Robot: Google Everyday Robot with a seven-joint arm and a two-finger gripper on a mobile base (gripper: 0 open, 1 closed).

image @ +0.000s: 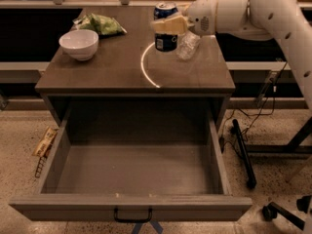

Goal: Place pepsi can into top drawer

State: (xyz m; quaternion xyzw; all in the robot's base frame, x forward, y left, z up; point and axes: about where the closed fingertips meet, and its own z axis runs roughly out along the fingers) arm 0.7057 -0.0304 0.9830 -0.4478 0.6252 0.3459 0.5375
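Observation:
The pepsi can [165,43] is dark blue with a silver top and hangs upright above the cabinet top [112,72], right of its middle. My gripper [166,25] reaches in from the right and is shut on the can, its pale fingers [168,26] across the can's upper half. The white arm [253,13] runs off to the upper right. The top drawer [131,206] is pulled fully open below the cabinet top, grey wood-grain with a small black handle [132,215]. Nothing shows inside it.
A white bowl [78,44] and a green chip bag [101,24] sit at the cabinet top's back left. A clear plastic bottle [187,45] lies just right of the can. A small packet [45,141] lies on the floor left of the drawer. Black stand legs [243,152] are on the right.

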